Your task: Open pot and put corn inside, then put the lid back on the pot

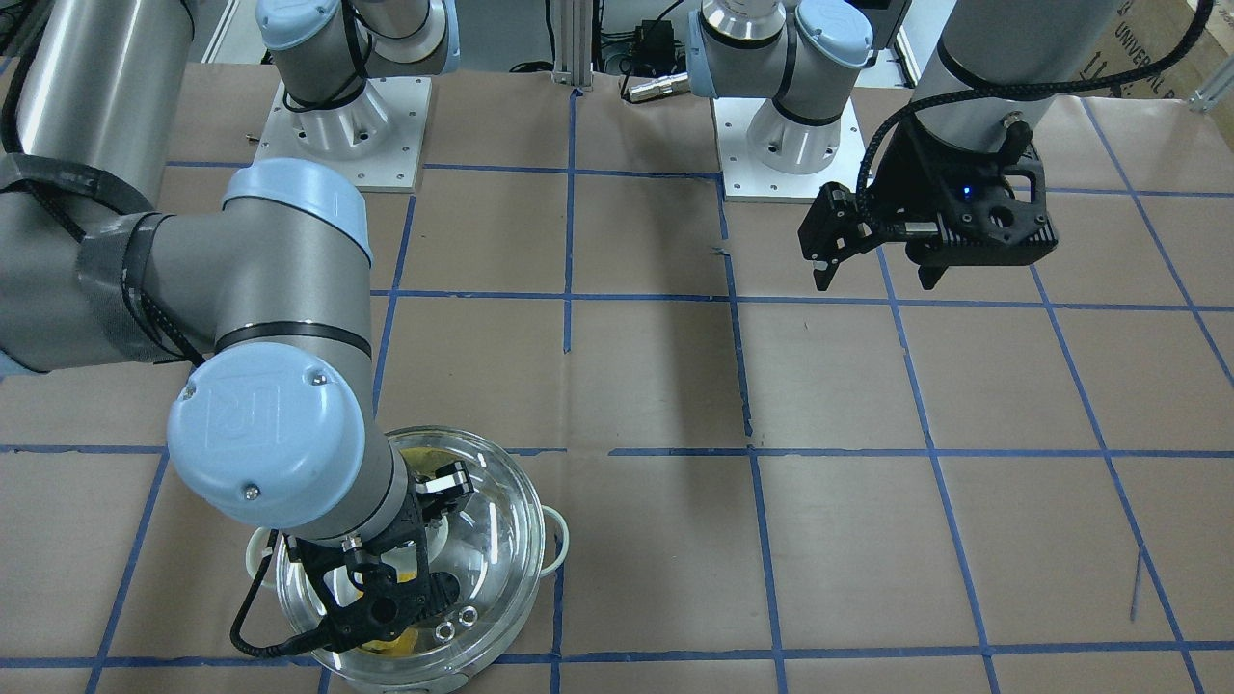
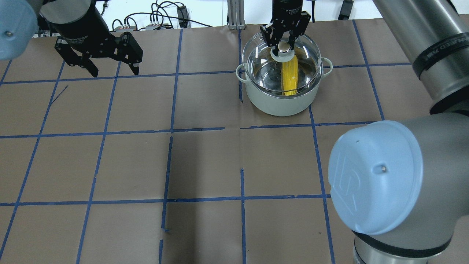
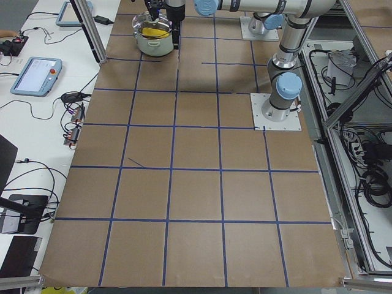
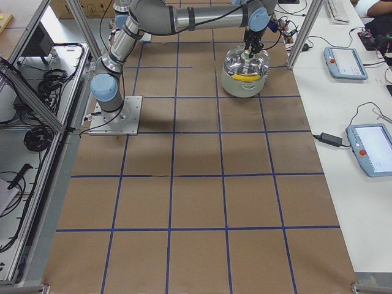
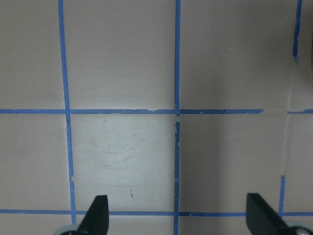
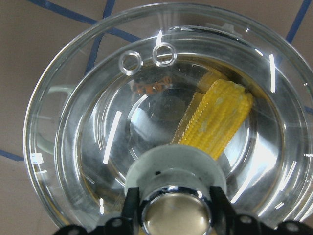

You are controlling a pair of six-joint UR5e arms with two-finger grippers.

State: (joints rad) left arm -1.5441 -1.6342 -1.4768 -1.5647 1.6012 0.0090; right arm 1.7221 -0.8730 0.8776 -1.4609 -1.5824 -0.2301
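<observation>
At 1 o'clock of worktop in overhead view, pot with corn seen lying inside, lid held over it, knob clamped by right tool, left tool spread wide apart above worktop at 10 o'clock.

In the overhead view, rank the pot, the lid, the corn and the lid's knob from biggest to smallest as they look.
1. pot and lid: they look about equally wide, and the lid is on top, nearer the camera, so I won't rank one over the other.
2. corn, seen through the glass.
3. knob, smallest.
</observation>
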